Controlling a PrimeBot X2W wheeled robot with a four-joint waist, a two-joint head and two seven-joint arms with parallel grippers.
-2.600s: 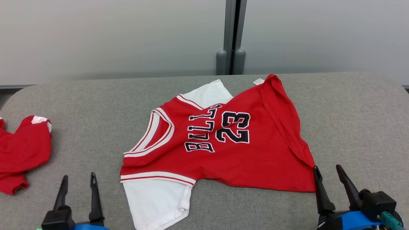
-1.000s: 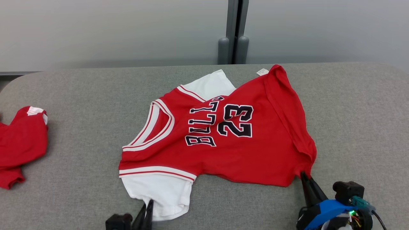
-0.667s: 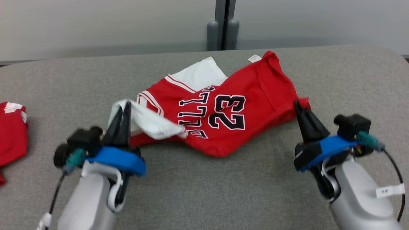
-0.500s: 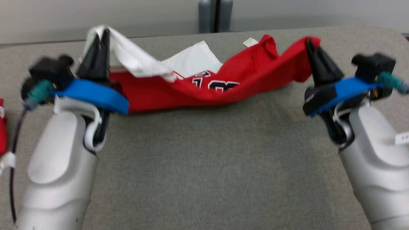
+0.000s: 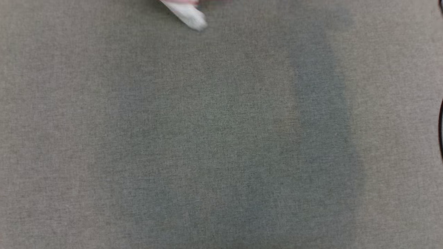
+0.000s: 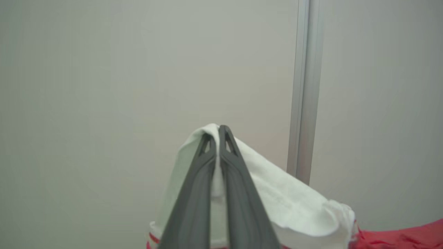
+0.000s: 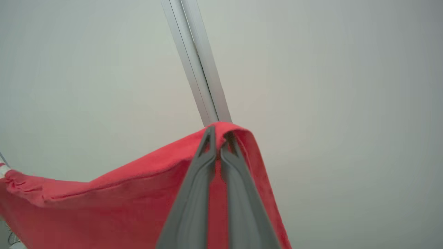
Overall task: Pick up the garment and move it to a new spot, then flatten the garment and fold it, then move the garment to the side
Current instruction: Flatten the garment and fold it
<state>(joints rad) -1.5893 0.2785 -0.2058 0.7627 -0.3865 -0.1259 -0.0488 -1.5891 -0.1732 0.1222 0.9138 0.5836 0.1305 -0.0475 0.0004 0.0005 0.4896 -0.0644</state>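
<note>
The garment is a red jersey with white sleeves, lifted off the table. In the left wrist view my left gripper (image 6: pixel 217 129) is shut on a white sleeve of the garment (image 6: pixel 290 200), which drapes over the fingers. My right gripper (image 7: pixel 219 133) is shut on the red hem of the garment (image 7: pixel 114 200), the cloth hanging down to the left. Both grippers point up toward the pale wall. A blurred white tip of the garment (image 5: pixel 188 14) hangs at the top edge of the head view.
The grey fabric table top (image 5: pixel 221 138) spreads across the head view, with a soft shadow over its middle. A grey metal post (image 6: pixel 304 90) runs up the pale wall behind, and that same post (image 7: pixel 197 65) slants across the right wrist view.
Both grippers closed on the jersey's near corners and lifted it up off the table. The head camera has tilted down, so the picture has shifted to bare table.
</note>
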